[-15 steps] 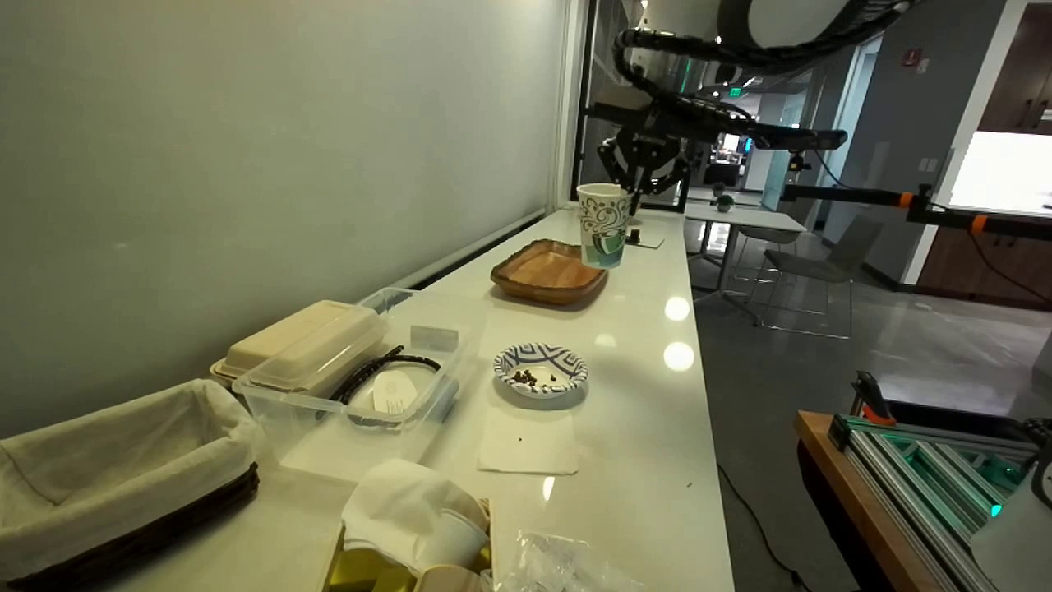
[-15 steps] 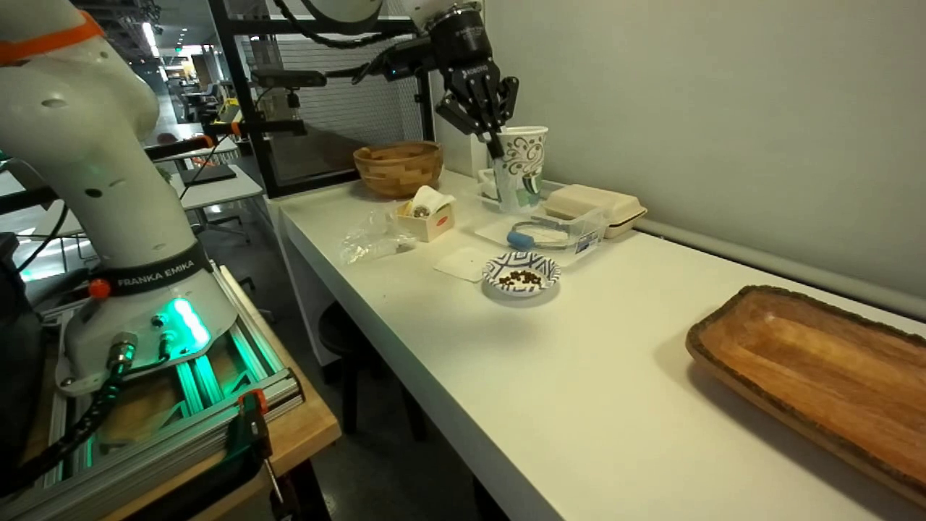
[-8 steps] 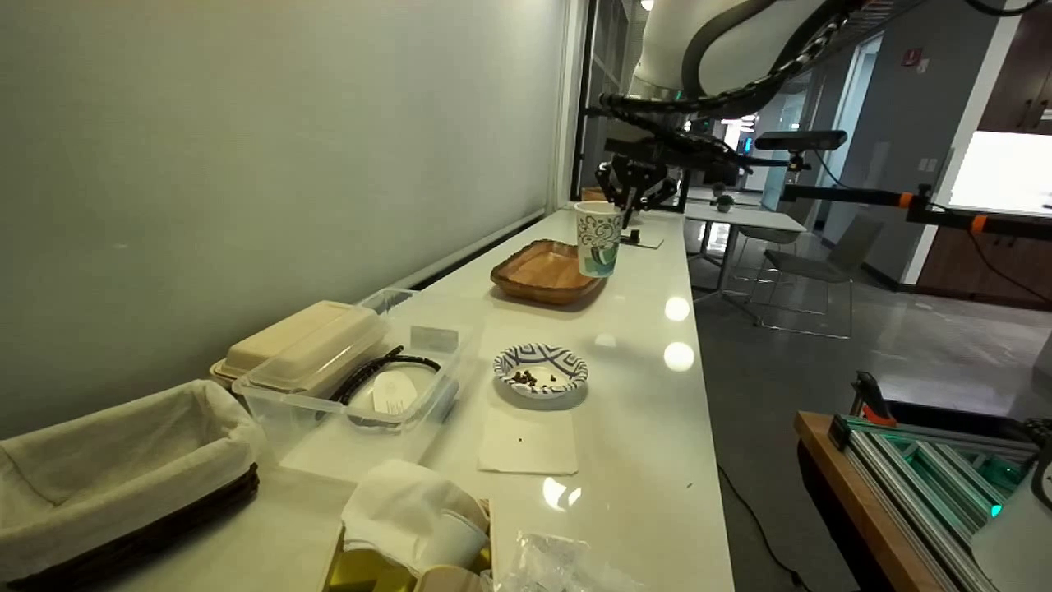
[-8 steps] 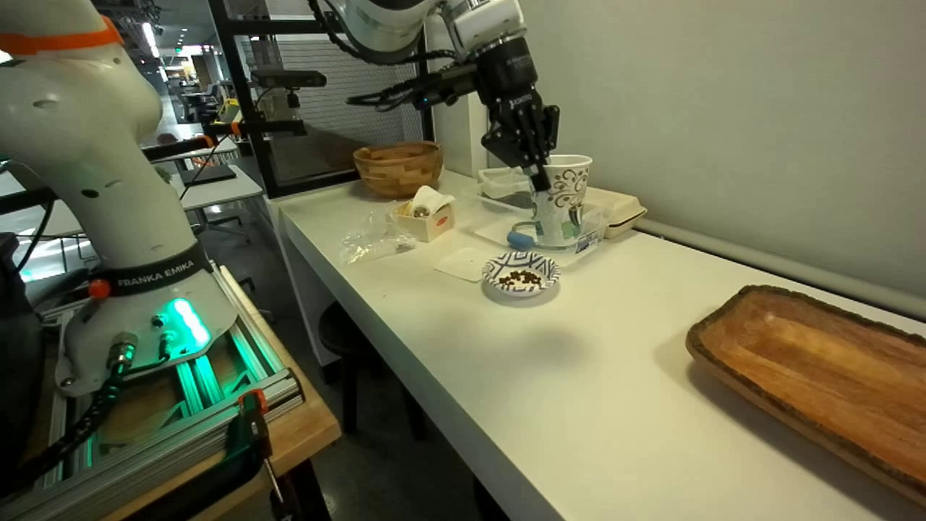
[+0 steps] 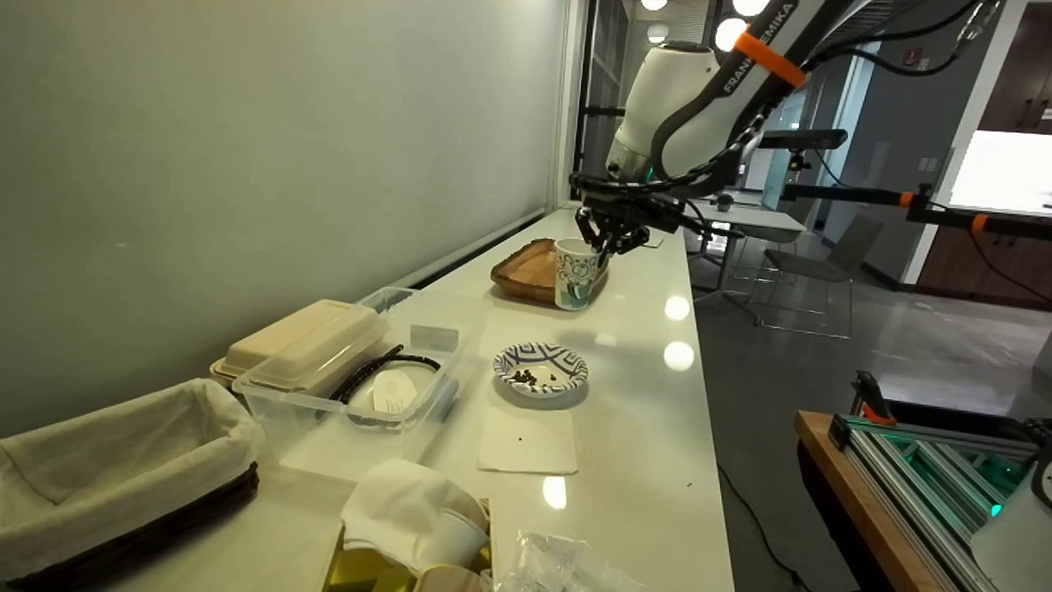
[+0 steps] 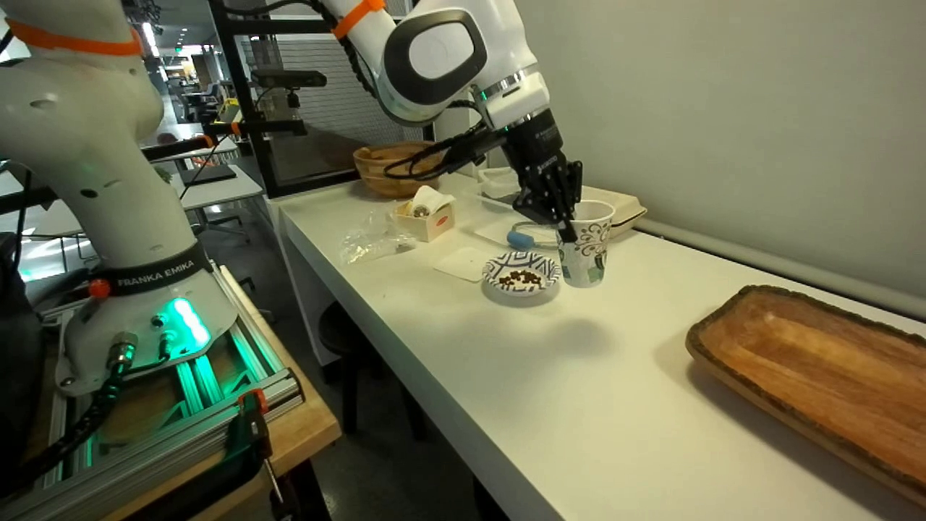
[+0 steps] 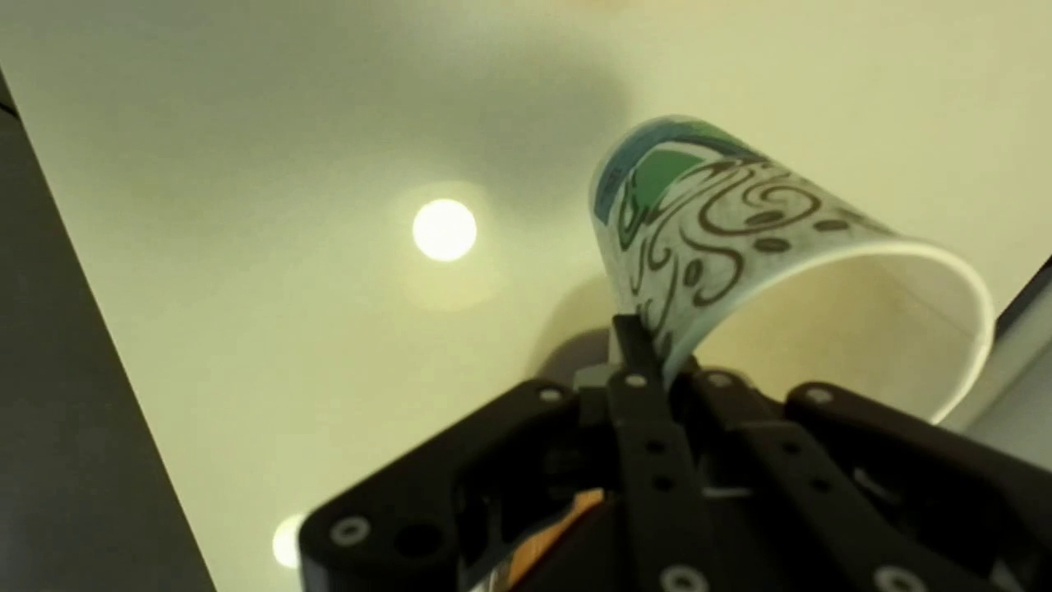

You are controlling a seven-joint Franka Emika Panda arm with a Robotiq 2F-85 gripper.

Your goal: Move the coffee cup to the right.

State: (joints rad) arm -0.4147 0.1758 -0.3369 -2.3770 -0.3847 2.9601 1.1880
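Note:
The coffee cup [image 5: 574, 279] is off-white with brown swirls and a green and blue base. It also shows in an exterior view [image 6: 587, 253] and in the wrist view [image 7: 723, 218]. My gripper [image 6: 568, 230] is shut on the cup's wall at the rim, with one finger outside and the other inside; the inner fingertip is mostly hidden. In the wrist view the gripper [image 7: 662, 353] pinches the rim's near edge. The cup hangs nearly upright and seems held above the white counter [image 6: 463, 362], beside the patterned bowl [image 6: 521, 275].
A wooden tray [image 6: 817, 362] lies further along the counter. A clear plastic bin [image 5: 370, 370] and a beige box [image 5: 300, 345] stand along the wall. A napkin [image 5: 528, 441], a small box [image 6: 427, 221] and a wooden bowl [image 6: 398, 170] are also there.
My gripper has carried the cup lower and along the counter, to beside the patterned bowl. The cup stays gripped throughout; other objects have not moved.

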